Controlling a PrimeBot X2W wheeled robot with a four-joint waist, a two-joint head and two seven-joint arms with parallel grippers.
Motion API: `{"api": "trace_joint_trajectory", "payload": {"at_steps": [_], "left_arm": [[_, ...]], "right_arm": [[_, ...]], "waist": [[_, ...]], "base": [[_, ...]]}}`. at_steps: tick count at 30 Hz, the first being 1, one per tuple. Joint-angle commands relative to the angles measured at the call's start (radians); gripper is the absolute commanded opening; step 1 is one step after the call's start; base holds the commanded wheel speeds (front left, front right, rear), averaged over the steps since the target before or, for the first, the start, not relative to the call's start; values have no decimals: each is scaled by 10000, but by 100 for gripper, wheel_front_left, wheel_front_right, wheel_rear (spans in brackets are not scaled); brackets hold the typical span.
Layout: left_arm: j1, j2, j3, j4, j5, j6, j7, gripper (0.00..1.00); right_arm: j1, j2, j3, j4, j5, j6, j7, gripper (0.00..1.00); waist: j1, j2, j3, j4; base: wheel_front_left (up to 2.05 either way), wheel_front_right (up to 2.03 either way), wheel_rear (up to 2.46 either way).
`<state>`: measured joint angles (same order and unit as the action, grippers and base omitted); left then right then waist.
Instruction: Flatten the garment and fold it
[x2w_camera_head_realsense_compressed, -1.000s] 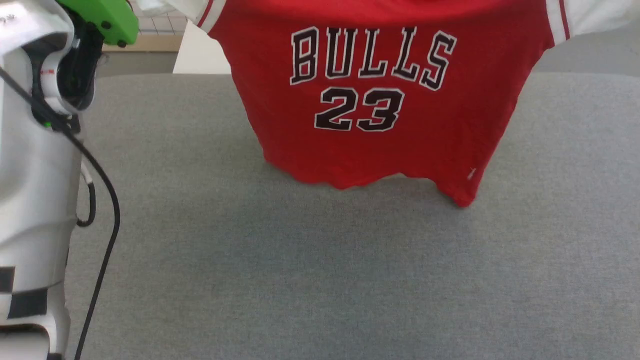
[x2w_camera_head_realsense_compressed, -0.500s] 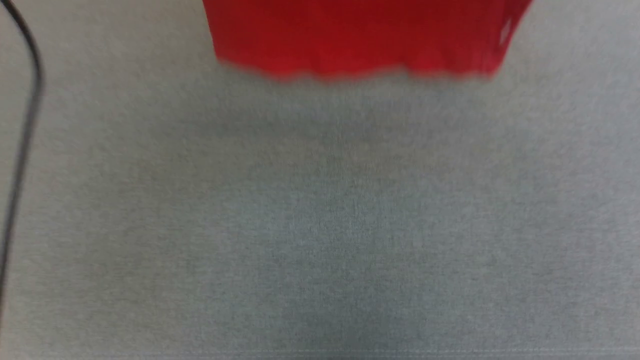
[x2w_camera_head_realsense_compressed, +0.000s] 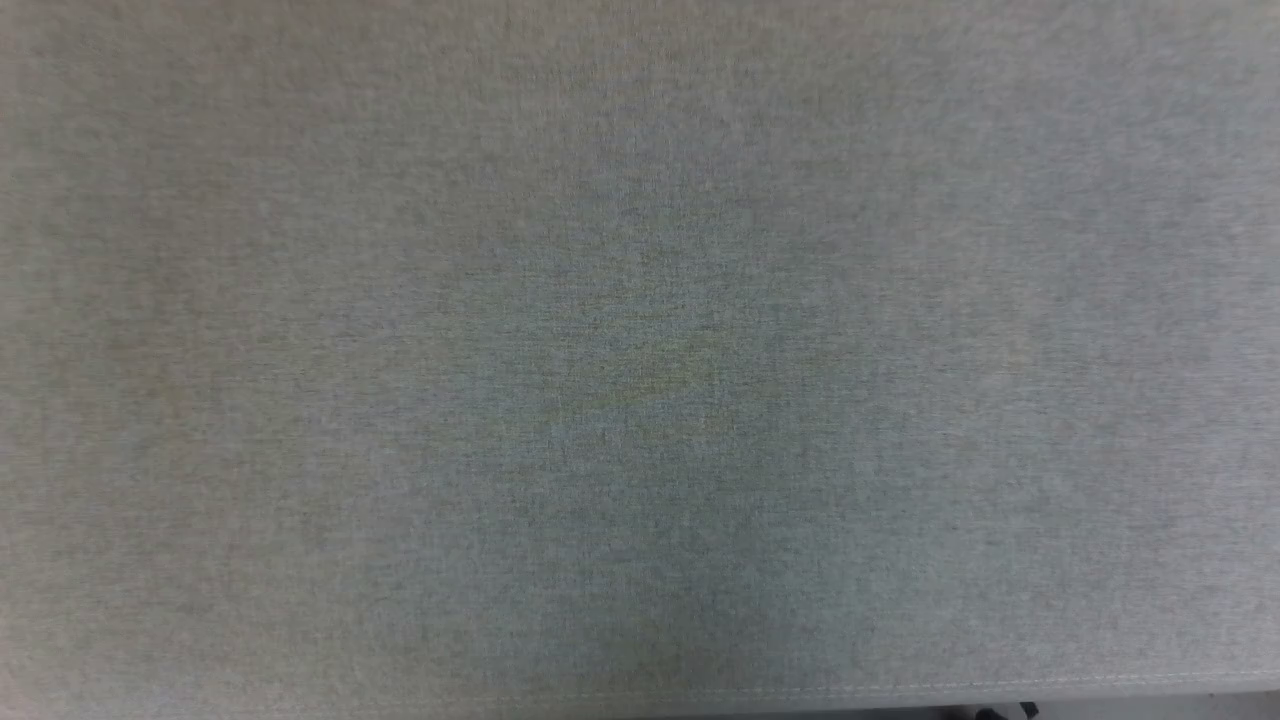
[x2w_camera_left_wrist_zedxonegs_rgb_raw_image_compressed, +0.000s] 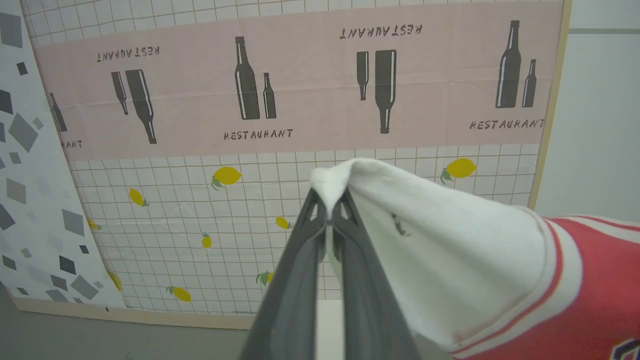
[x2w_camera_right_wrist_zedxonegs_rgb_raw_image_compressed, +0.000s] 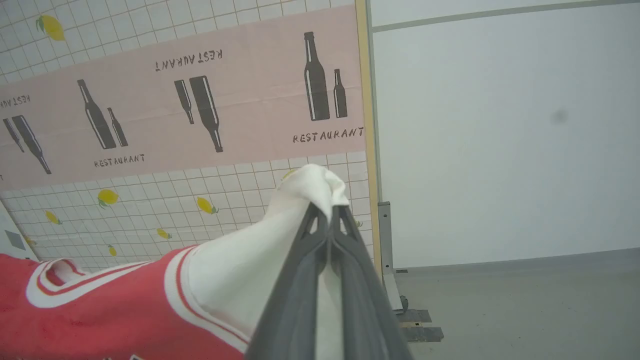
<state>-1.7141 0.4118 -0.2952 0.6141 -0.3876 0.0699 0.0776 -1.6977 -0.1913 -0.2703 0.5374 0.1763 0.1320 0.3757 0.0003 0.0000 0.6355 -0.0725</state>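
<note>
Your left gripper is pressed together on the tip of one white sleeve of the jersey; your right gripper pinches the other sleeve. The jersey spans between them, held up before a patterned panel. The head view looks down on the grey counter.

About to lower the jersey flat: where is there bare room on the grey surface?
The grey table cover lies bare from its stitched front edge upward, side to side across the head view; nothing crowds it. The garment is up in the air, one white sleeve pinched in the left gripper, the other in the right gripper.
</note>
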Motion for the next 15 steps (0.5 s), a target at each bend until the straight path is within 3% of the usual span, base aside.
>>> {"api": "trace_joint_trajectory", "payload": {"at_steps": [1,8,15], "left_arm": [[138,-48,11,172,28,-84,-164,0],[1326,-340,52,1069,-424,-408,-978,0],[4173,-1032,10,1663,-1159,-965,-2008,0]], "right_arm": [[127,-69,5,79,146,-13,-175,0],[1431,-330,745,536,1175,-13,-580,0],[4553,-741,1860,54,3156,-13,-1182,0]], "waist": [[-3,0,456,49],[-3,0,87,324],[-3,0,-1482,782]], "base": [[0,0,0],[0,0,0],[0,0,0]]}}
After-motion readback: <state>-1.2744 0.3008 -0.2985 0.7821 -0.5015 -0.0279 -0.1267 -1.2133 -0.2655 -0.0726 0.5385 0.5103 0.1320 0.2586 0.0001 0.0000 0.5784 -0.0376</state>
